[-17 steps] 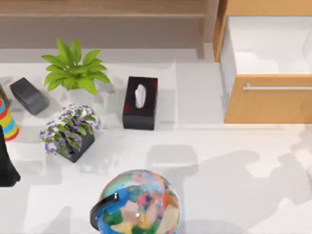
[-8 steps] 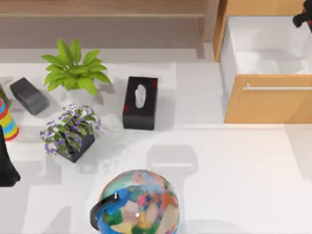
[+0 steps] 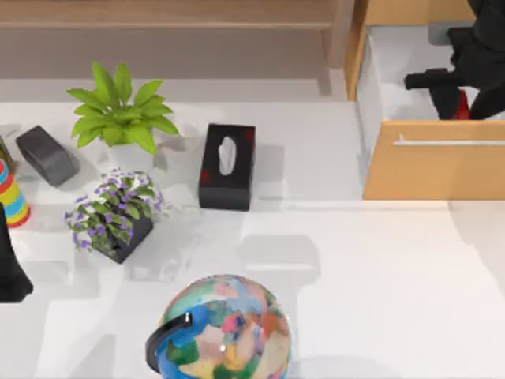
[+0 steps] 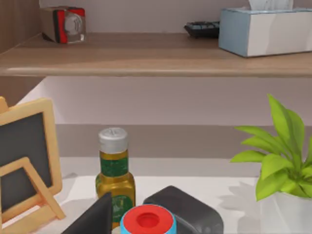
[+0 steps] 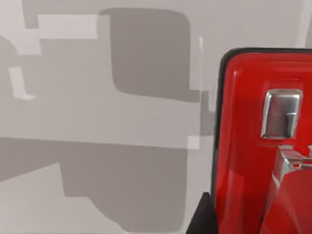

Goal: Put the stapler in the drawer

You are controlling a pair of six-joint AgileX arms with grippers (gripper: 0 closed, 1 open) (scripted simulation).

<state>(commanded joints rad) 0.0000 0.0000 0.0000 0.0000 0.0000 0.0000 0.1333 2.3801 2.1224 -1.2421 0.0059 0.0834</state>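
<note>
At the far left edge of the table, the left arm (image 3: 9,268) sits parked beside a striped cup (image 3: 9,193) with a red top. Whether its gripper is open or closed cannot be told.

Just to the right and farther back, a dark grey block lies flat on the white table (image 3: 355,276), angled, with nothing touching it. The block is well apart from the drawer. In the left wrist view the block (image 4: 187,212) lies just behind the cup's red top (image 4: 146,220), with an oil bottle (image 4: 114,173) beside it and a small chalkboard easel (image 4: 27,156) farther over.

Next come a green plant (image 3: 118,110) and, nearer the front, a dark pot of purple flowers (image 3: 114,217). A black tissue box (image 3: 227,166) stands near the middle of the table, apart from both plants. A colourful globe (image 3: 225,332) sits at the front edge.

At the right, the drawer (image 3: 434,170) is pulled open, showing its white inside (image 3: 390,71), and its silver handle (image 3: 446,142) runs across the wood front. The right gripper (image 3: 451,96) hangs over the open drawer, behind the front panel. The stapler, a red object (image 3: 465,106), is right at it. In the right wrist view this red object (image 5: 243,146) has a black edge and a silver metal plate (image 5: 282,113), and it is close above the drawer's white floor. How wide the right gripper stands, and whether it grips the red object, cannot be told.
</note>
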